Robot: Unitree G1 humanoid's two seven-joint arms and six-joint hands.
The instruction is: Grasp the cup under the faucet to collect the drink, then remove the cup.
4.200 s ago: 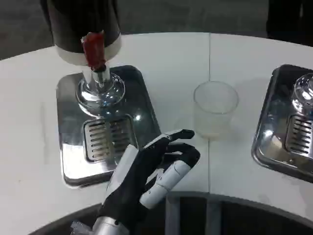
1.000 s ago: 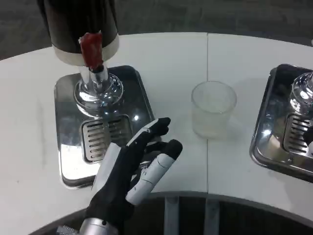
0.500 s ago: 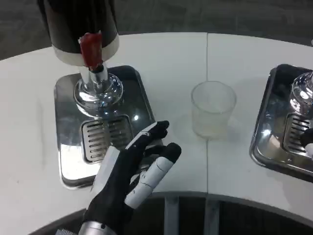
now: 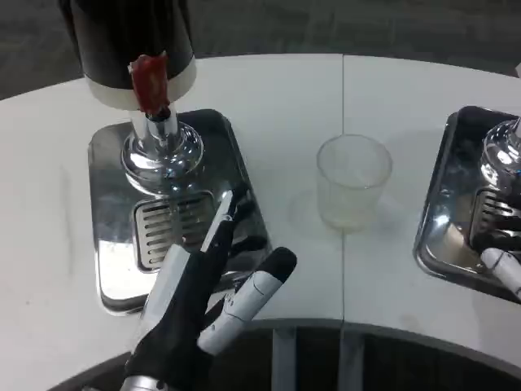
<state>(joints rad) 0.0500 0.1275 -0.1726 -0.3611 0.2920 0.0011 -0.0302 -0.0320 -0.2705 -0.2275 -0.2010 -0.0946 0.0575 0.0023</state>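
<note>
— Where do we see the clear plastic cup (image 4: pixel 353 181)?
— Upright on the white desk (image 4: pixel 277 90), right of the steel drip tray (image 4: pixel 114 269). Our left hand (image 4: pixel 195 309) hovers there, fingers (image 4: pixel 262 282) spread, empty.

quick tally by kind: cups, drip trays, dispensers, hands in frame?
Cups: 1, the clear plastic cup
Drip trays: 2, the left drip tray and the right drip tray
Dispensers: 2, the left dispenser and the right dispenser
Hands: 2, the left hand and the right hand
Total: 7
</note>
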